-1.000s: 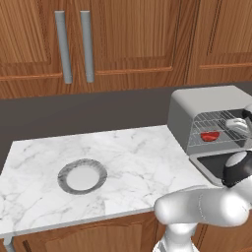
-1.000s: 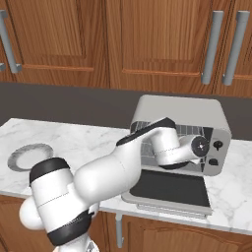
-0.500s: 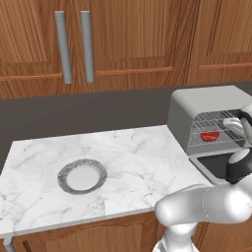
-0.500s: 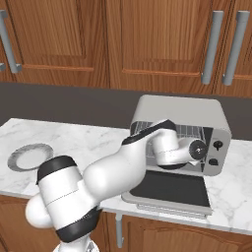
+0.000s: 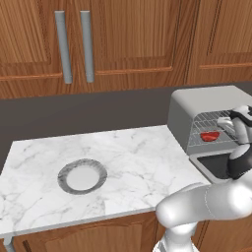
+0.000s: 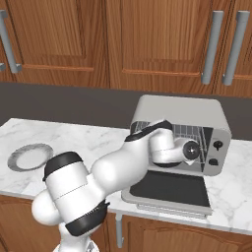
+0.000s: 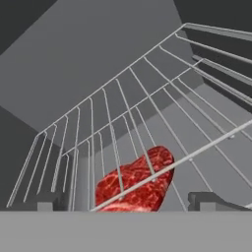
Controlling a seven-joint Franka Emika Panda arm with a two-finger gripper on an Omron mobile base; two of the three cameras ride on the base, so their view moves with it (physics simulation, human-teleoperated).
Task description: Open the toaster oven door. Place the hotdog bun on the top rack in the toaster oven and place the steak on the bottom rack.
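while the fingers (image 7: 125, 204) stand spread, the steak (image 7: 135, 182) lies on a rack (image 7: 118, 138).

arm (image 6: 118, 170): glossy white, fat rounded links
joints: black bands betw. links
wrist: round dark cap w/ small pale centre dot
fingertips (image 7: 209, 201): small, dark grey, blocky

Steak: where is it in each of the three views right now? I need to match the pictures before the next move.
Left base view: the steak lies on a wire rack inside the toaster oven, far right.
Right base view: I cannot pick it out; the arm covers the cavity.
Hand view: bottom centre, seen through rack wires.
Shared landmark: the toaster oven's wire racks.
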